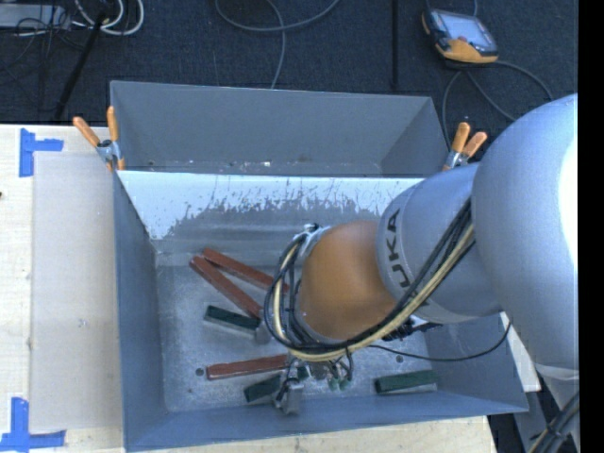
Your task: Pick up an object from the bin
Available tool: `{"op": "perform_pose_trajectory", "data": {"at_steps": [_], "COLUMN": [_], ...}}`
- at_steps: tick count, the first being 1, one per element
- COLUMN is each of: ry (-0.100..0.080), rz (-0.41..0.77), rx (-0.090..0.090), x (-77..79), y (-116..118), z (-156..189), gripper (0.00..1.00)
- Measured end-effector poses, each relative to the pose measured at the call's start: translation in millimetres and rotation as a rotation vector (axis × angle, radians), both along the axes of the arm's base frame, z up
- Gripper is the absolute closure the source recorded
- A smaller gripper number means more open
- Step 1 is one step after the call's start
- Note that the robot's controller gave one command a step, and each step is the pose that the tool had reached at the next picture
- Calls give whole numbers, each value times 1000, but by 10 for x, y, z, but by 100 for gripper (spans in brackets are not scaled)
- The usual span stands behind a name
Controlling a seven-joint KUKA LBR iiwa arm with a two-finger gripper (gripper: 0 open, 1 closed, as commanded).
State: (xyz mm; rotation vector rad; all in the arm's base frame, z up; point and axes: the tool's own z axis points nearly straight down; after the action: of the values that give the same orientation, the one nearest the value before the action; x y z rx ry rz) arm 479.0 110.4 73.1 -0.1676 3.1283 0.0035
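A dark green block [262,391] was seen on the floor of the grey bin [189,427], near its front wall. It lay just beside the gripper [289,396], with 1 reddish-brown stick [247,369] just behind it. Whether the gripper was spread or closed could not be told. The grasp would best be centred on the block, with the stick avoided.

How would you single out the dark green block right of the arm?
In the grey metal bin, look along the near wall, right of the orange-covered wrist. A small dark green rectangular block lies flat there. It lies alone; the other green blocks sit left, beside reddish-brown sticks.
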Motion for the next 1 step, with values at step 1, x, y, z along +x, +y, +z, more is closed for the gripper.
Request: {"op": "perform_pose_trajectory", "data": {"at_steps": [1], "ry": [6], "rz": [-1], "rx": [-1], "x": [-14], "y": [-2], "z": [-5], "gripper": [100]}}
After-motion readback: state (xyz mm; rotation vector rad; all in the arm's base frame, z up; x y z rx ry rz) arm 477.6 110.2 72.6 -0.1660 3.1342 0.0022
